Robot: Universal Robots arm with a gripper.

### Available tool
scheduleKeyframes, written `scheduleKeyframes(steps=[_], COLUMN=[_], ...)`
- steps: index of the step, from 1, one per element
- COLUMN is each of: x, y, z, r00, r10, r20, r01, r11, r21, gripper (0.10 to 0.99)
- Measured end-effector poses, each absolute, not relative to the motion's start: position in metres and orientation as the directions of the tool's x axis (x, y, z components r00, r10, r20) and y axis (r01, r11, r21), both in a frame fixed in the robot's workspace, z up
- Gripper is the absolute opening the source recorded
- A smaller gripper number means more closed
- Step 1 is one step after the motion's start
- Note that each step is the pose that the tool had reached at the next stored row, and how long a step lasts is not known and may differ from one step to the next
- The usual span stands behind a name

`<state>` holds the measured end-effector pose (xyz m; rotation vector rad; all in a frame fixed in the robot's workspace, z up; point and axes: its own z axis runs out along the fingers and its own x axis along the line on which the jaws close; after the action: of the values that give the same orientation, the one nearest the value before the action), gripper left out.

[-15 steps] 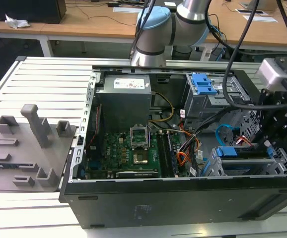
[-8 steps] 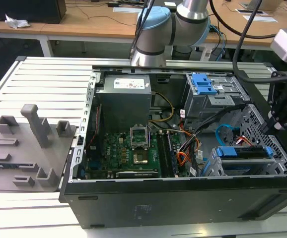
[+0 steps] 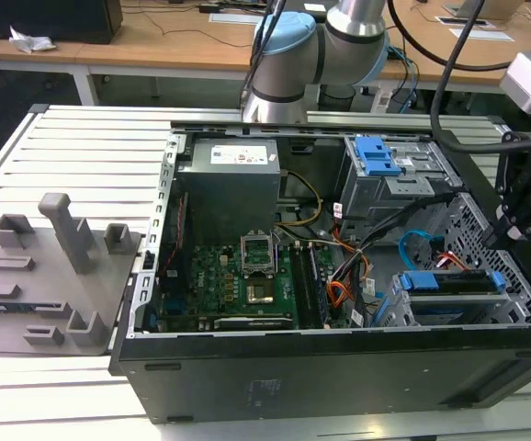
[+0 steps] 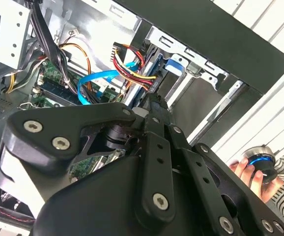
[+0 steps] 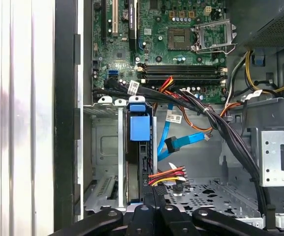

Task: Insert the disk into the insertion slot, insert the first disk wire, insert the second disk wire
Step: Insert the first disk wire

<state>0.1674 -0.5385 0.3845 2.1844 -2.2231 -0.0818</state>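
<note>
- Case: I see an open computer case lying on the slatted table, with the slot in a grey perforated cage at the exterior view's right end.
- Disk: seated in the slot and standing on edge. In both wrist views its blue frame shows at the slot's mouth.
- Tool: hangs over the slot, at the end away from the blue frame. In both wrist views the black fingers are drawn together. I cannot tell whether the tool's tip pinches anything.
- Light-blue cable: curls in a loose loop just beside the slot, on the side toward the taller cage. In the first wrist view the light-blue cable has its dark plug near the disk but apart from it.
- Red, yellow and black wire bundle: ends just beside the slot, close to the tool's tip.
- Motherboard: fills the case floor beyond the slot, toward the exterior view's left.
- Blue latch: sits on the taller cage behind the slot.
- Hand: a person's hand rests on a round knob outside the case, well apart from the slot.
</note>
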Motion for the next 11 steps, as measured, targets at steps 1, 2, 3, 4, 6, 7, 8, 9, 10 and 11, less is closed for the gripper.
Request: scheduleKeyframes(steps=[1, 2, 3, 4, 6, 7, 8, 9, 10, 11], x=[0.166, 0.164, 0.162, 0.161, 0.158, 0.155, 0.153, 0.152, 0.149, 0.147], y=[-0.539, -0.539, -0.539, -0.539, -0.539, -0.539, -0.539, -0.539, -0.539, -0.539], z=[0.384, 0.384, 0.384, 0.384, 0.384, 0.384, 0.384, 0.384, 0.384, 0.384], r00=[-0.018, -0.018, -0.018, -0.018, -0.018, -0.018, -0.018, -0.018, -0.018, -0.018], r10=[-1.000, -1.000, -1.000, -1.000, -1.000, -1.000, -1.000, -1.000, -1.000, -1.000], r20=[-0.020, -0.020, -0.020, -0.020, -0.020, -0.020, -0.020, -0.020, -0.020, -0.020], r01=[-0.998, -0.998, -0.998, -0.998, -0.998, -0.998, -0.998, -0.998, -0.998, -0.998], r11=[0.017, 0.017, 0.017, 0.017, 0.017, 0.017, 0.017, 0.017, 0.017, 0.017], r21=[0.054, 0.054, 0.054, 0.054, 0.054, 0.054, 0.054, 0.054, 0.054, 0.054], gripper=[0.106, 0.106, 0.106, 0.106, 0.106, 0.106, 0.106, 0.106, 0.106, 0.106])
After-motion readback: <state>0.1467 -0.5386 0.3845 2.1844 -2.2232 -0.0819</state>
